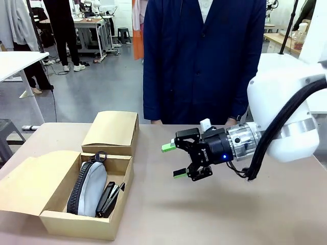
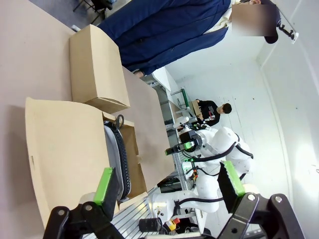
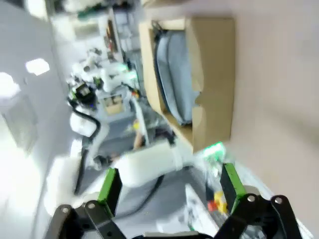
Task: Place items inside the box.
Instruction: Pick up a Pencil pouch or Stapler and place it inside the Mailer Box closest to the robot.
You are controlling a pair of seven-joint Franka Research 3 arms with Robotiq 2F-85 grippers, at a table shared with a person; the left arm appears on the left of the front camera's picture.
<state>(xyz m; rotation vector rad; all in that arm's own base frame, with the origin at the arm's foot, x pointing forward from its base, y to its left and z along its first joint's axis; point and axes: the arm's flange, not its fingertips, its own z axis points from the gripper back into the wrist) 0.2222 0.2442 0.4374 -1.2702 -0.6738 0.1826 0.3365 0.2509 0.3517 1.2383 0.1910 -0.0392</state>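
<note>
Box [image 1: 87,224] left of empty end effector [image 1: 173,161]

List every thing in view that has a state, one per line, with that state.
Larger box: open, lid flap folded out flat to the side.
Smaller box: closed, sitting behind the larger box.
Grey pouch: inside the larger box, zipped shut.
Black stapler: inside the larger box, beside the pouch.
Right claw: open, empty, held above the table.
Left claw: open, empty.
</note>
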